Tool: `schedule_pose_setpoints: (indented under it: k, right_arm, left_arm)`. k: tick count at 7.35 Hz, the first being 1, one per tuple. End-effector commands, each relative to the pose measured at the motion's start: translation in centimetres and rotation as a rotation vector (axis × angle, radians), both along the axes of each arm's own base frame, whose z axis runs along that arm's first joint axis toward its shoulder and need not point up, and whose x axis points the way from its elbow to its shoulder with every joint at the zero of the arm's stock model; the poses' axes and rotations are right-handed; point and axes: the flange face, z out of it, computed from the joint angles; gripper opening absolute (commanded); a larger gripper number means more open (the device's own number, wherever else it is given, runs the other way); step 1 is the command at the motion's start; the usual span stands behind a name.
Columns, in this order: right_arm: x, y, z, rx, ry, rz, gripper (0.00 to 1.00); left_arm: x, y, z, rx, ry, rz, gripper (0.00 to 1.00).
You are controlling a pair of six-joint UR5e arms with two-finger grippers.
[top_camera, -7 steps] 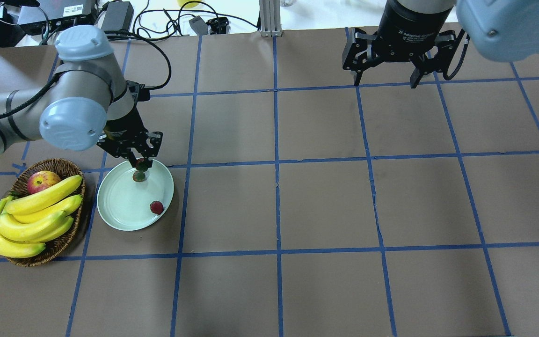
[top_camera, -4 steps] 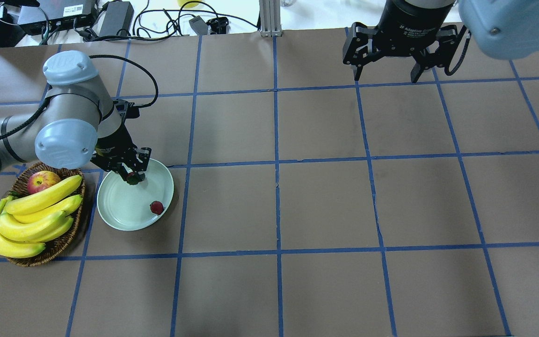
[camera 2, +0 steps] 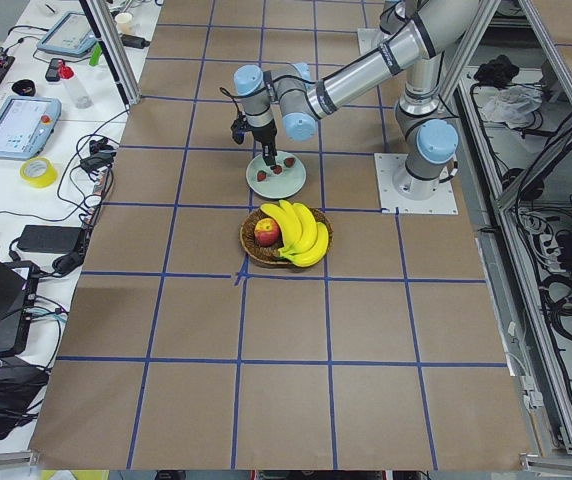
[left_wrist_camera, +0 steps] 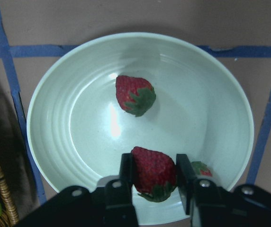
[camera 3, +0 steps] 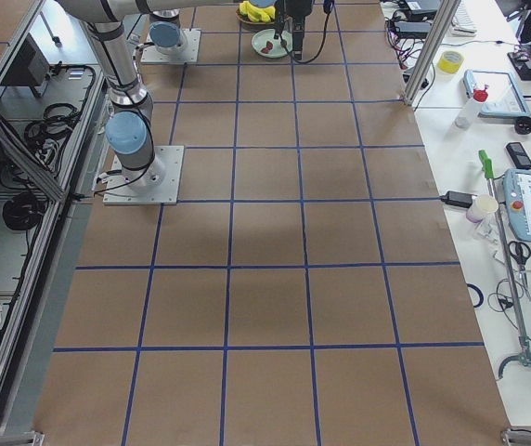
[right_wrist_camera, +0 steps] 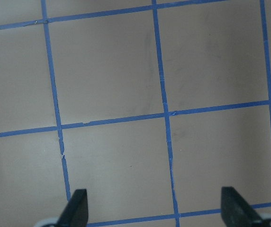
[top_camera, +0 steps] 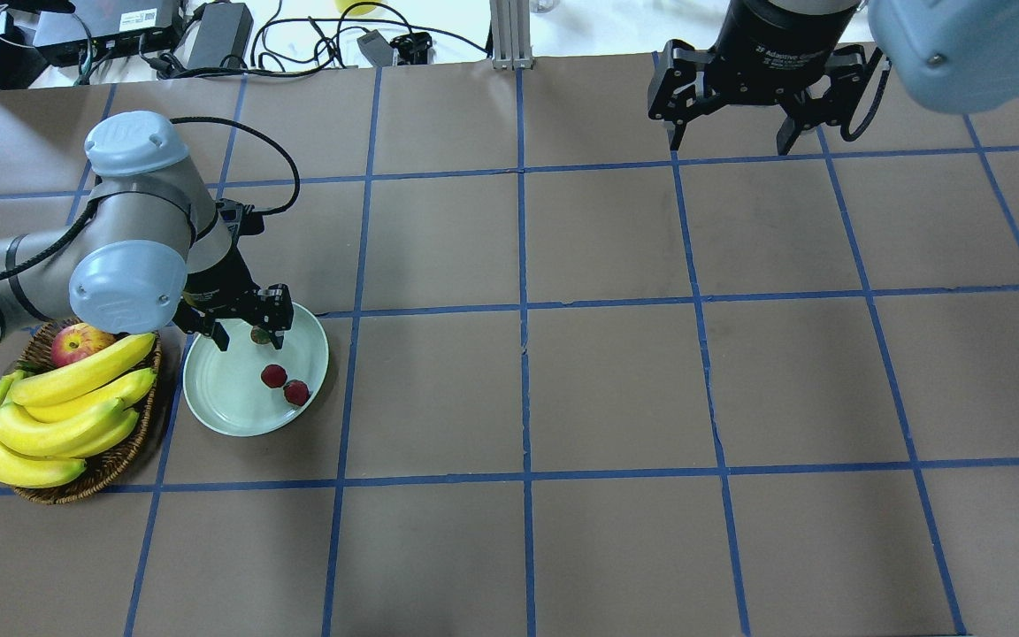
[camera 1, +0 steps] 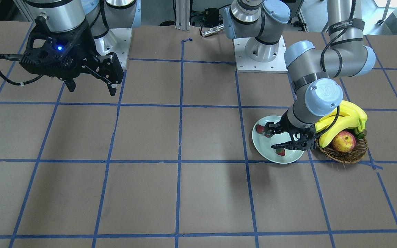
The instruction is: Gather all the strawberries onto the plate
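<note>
The pale mint plate (top_camera: pixel 226 398) lies at the table's left, right of the middle in the front view (camera 1: pixel 262 146), and shows in the left wrist view (left_wrist_camera: pixel 78 118). Three strawberries lie in it: one at the far side (top_camera: pixel 259 334) (left_wrist_camera: pixel 135 94), one in the middle (top_camera: pixel 273 376) and one beside it (top_camera: pixel 296 392). My left gripper (top_camera: pixel 249 339) hangs low over the plate with its jaws apart. In the wrist view the middle strawberry (left_wrist_camera: pixel 152 168) sits between the fingers. My right gripper (top_camera: pixel 730 146) is open and empty, high at the far right.
A brown wicker basket (top_camera: pixel 111 464) with bananas (top_camera: pixel 67 398) and a red-yellow apple (top_camera: pixel 76 341) stands right beside the plate's left rim. Cables and power boxes lie beyond the table's far edge. Blue tape lines grid the brown table.
My left gripper came down to the plate with a strawberry, then its jaws parted. That strawberry now lies in the middle of the plate. The right gripper barely moved.
</note>
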Motion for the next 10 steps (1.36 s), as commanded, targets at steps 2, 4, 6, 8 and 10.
schedule_pose_setpoints:
  k: [2, 4, 6, 8, 10]
  right_arm:
    - [0.0, 0.0, 0.2, -0.003, 0.001, 0.0, 1.0]
    - [0.0, 0.3, 0.4, -0.005, 0.003, 0.002, 1.0]
    - [0.0, 0.3, 0.5, -0.006, -0.001, 0.0, 1.0]
    - [0.0, 0.2, 0.5, -0.009, -0.003, -0.004, 1.0]
    - [0.1, 0.3, 0.3, -0.004, -0.006, -0.005, 1.0]
  left_arm:
    - [-3.1, -1.8, 12.5, -0.053, -0.011, -0.019, 1.0]
    - [-8.8, -0.7, 19.0, -0.157, -0.019, -0.091, 1.0]
    - [-10.9, 1.6, 23.5, -0.25, 0.123, -0.098, 1.0]
    - [-10.5, 2.1, 27.3, -0.332, 0.124, -0.107, 1.0]
    - [-9.9, 1.0, 29.5, -0.366, 0.113, -0.099, 1.0]
